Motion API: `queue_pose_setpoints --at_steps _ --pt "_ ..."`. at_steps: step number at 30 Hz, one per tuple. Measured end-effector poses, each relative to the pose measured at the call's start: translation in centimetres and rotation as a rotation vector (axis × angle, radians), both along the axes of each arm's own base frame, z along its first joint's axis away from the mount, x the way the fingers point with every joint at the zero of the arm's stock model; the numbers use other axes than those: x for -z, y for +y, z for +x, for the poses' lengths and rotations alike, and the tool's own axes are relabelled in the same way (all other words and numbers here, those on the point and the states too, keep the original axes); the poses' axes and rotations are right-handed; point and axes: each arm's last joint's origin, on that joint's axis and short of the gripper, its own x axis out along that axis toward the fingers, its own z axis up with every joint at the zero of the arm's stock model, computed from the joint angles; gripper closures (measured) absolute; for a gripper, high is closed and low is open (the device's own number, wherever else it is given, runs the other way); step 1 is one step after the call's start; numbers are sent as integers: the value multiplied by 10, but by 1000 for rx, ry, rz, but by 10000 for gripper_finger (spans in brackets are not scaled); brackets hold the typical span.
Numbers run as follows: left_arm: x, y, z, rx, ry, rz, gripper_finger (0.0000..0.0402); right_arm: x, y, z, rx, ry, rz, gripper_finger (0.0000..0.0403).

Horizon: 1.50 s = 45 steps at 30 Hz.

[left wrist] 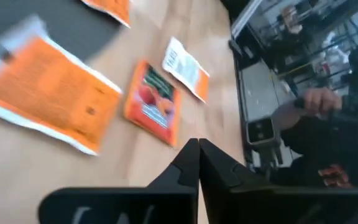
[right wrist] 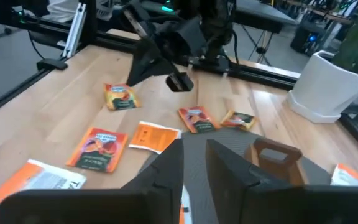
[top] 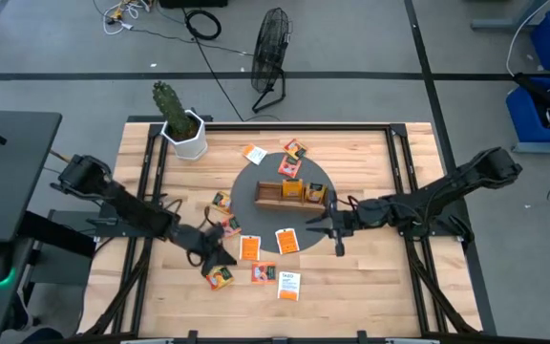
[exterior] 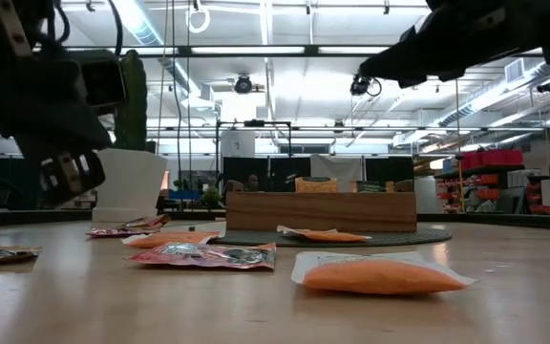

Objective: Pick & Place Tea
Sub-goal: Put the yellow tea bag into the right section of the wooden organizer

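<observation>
Orange and white tea sachets lie flat on the wooden table around a dark round mat (top: 256, 182); among them are one (top: 286, 240), one (top: 249, 247) and a white one (top: 288, 286). Two more stand in the brown wooden tray (top: 289, 192) on the mat. My left gripper (top: 220, 258) hovers shut near the table's near-left part, just above a sachet (top: 220, 277); in its wrist view the fingers (left wrist: 197, 149) are closed with nothing between them, beside a red-orange sachet (left wrist: 154, 102). My right gripper (top: 326, 227) is nearly shut over the mat's near-right edge (right wrist: 194, 149) and holds nothing.
A white pot with a cactus (top: 184, 129) stands at the far-left corner. Black rails (top: 404, 172) frame the table. A fan (top: 270, 53) and cables lie on the floor beyond. A person's hand (left wrist: 319, 99) shows beyond the table in the left wrist view.
</observation>
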Motion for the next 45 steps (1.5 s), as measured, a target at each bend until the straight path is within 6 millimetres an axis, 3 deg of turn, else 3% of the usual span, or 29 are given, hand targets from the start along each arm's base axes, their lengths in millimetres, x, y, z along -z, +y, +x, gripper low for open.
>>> queue_pose_setpoints --at_steps 10,15,20,25,31,36,40,45 --pt "-12 -39 5 -3 449 -1 390 1 9 -3 -42 15 -14 329" --pt "-31 -50 -1 8 503 88 394 4 13 -5 -62 39 -24 329" --pt "-31 -56 -20 -162 535 122 384 6 15 -7 -60 71 5 329" --pt "-28 -67 -38 -258 582 66 337 8 16 -8 -72 81 -22 329" --pt "-23 -74 -57 -358 625 34 230 7 21 -9 -96 74 -30 329" --pt "-18 -70 -61 -416 604 24 153 6 22 -9 -106 63 -49 329" --pt "-9 -68 -64 -431 647 6 138 6 22 -9 -107 55 -52 329" --pt "-4 -73 -56 -418 624 -26 158 5 22 -9 -107 54 -53 329"
